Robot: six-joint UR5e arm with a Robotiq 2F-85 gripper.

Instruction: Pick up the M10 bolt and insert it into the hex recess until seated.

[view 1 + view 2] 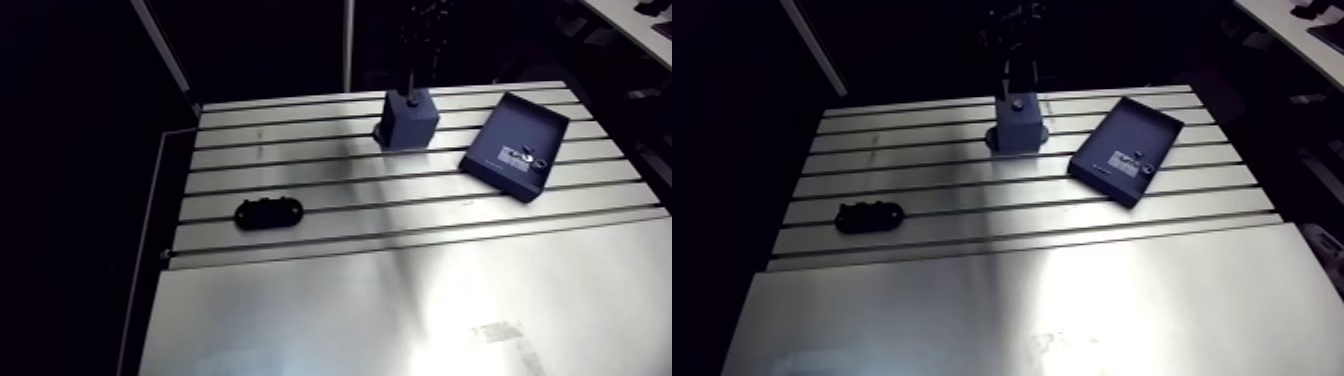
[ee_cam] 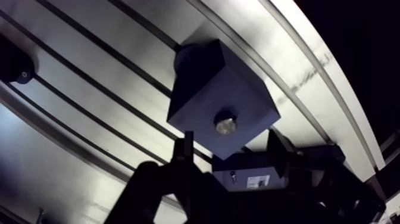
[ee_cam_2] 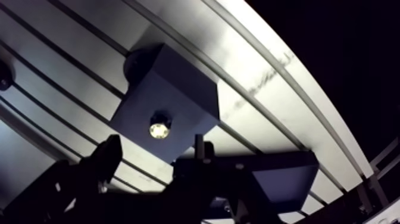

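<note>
Where the M10 bolt [image 2: 225, 125] is sitting: down in the hex recess [image 2: 217, 118] on top of the dark blue block [image 2: 202, 98], with only its bright metal end showing.
Progress: pick-up and insertion are looking done. How deep the bolt is reaching is not showing, so in my judgement a seating check is what is being left.
End effector [image 2: 231, 149]: hovering just above the block, fingers spread apart and gripping nothing, the bolt standing free of them.
Block: standing upright on the table [image 1: 400, 300], toward its far edge.
Tray [image 1: 520, 115]: dark and shallow, lying just beside the block and askew to the slots, carrying a few small parts [image 1: 527, 155] toward its side away from the block.
Black oblong piece [image 1: 268, 212]: lying well apart from the block, on the side opposite the tray.
Table: slotted aluminium running under the block, giving way to a plain sheet farther from it, with light glaring off both.
Room: lying dim beyond the block, showing nothing that is bearing on the work.
</note>
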